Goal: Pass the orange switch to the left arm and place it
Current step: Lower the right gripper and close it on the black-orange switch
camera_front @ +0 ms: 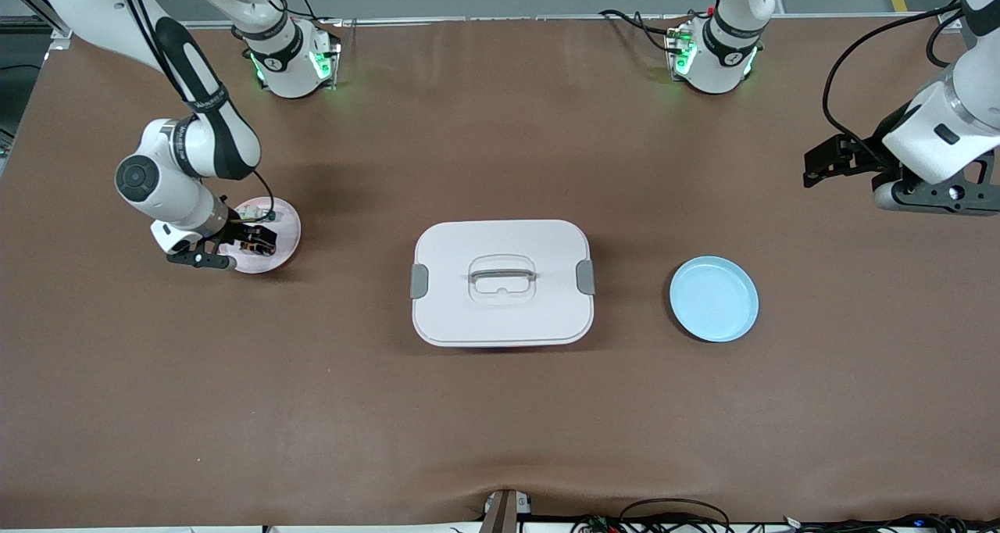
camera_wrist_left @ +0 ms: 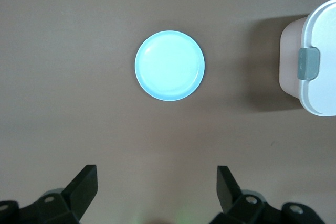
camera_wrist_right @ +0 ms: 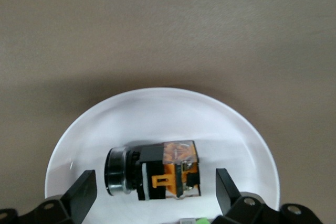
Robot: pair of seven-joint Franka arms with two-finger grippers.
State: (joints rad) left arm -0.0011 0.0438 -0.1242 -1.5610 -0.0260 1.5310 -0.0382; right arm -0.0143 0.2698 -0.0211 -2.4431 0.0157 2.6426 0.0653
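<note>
Nearest the front camera, the box [camera_front: 502, 283] sits in the middle of the table [camera_front: 500, 423], lid on, with a grey clip at each end and its recessed handle on top. Beside it, toward the left arm's end of the table and well apart from it, lies the blue plate [camera_front: 714, 298], with nothing on it in the left wrist view.

Slightly farther from the camera, toward the right arm's end, is the pink plate [camera_front: 281, 228]. On it lies the orange switch [camera_wrist_right: 152, 176], on its side, its black body with orange marks toward one finger and its dark round cap end toward the other. The right gripper [camera_wrist_right: 152, 195] is down over this plate with its fingers [camera_wrist_right: 81, 192] spread wide on either side of the switch, not touching it and holding nothing. A green and whitish piece shows just beside the switch, mostly hidden.

Farther still, the left gripper [camera_front: 816, 166] waits in the air over bare table at its own end, fingers [camera_wrist_left: 84, 184] wide apart and empty, looking down on the blue plate and a corner of the box.
</note>
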